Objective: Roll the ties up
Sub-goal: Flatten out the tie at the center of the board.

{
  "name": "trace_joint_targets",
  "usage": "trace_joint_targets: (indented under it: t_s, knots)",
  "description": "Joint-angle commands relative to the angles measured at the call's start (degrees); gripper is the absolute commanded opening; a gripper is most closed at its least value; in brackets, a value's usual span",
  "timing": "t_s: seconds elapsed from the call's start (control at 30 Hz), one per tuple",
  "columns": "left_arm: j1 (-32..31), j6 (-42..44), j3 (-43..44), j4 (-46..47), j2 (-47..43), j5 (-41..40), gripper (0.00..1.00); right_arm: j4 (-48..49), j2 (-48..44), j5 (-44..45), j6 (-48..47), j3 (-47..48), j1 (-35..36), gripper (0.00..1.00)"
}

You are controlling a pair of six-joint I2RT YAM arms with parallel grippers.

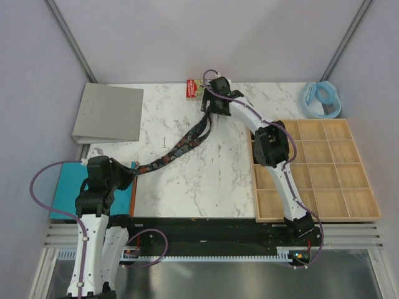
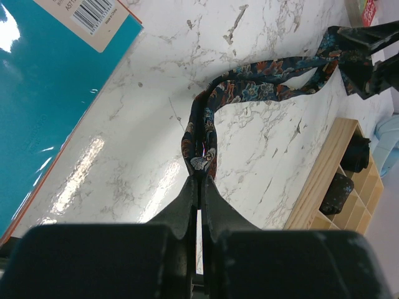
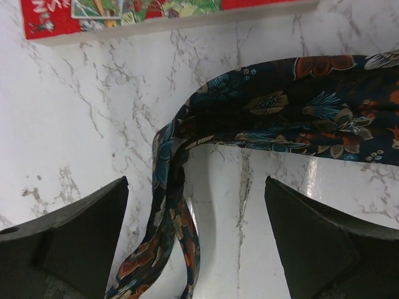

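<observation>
Top view, left to right: one teal book (image 1: 62,194) at 8 o'clock of the marble table (image 1: 187,187) and one grey binder (image 1: 109,112) at 10 o'clock. There are two arms with one gripper each.

The left gripper (image 1: 131,175), at 8 o'clock, is clenched on the near end of the single unrolled tie (image 1: 181,146) in view. In the left wrist view the two fingers (image 2: 184,208) stand pressed together, with the dark floral fabric pinched at their tips. From there the tie (image 2: 262,87) rises clear of the marble and runs toward 1 o'clock.

In the top view the strip spans the table as one long band from 8 o'clock to 12 o'clock, unrolled.

One red printed box (image 1: 192,88) lies at 12 o'clock, just beside the right gripper (image 1: 208,107). In the right wrist view the right gripper (image 3: 196,240) is released, with its jaws spread wide. The far end of the tie (image 3: 280,112) lies folded on the marble between the two fingers (image 3: 75,243). Whether it touches either of them cannot be told. The box (image 3: 156,15) sits just beyond the fold.

One wooden tray (image 1: 336,168) of square compartments fills 3 o'clock, and one pale blue ring (image 1: 322,96) lies at 2 o'clock.
</observation>
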Motion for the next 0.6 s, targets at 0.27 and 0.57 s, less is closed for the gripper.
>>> trace_joint_targets:
  t_s: [0.27,0.57]
  knots:
    - [0.27,3.52,3.47,0.64,0.35,-1.84,0.02,1.43,3.11,2.66,3.36,1.27,0.75,0.4]
    - [0.27,3.79,6.2,-0.76,-1.67,0.43,0.02,-4.1,-5.15,10.58,-0.84,-3.23,-2.94,0.0]
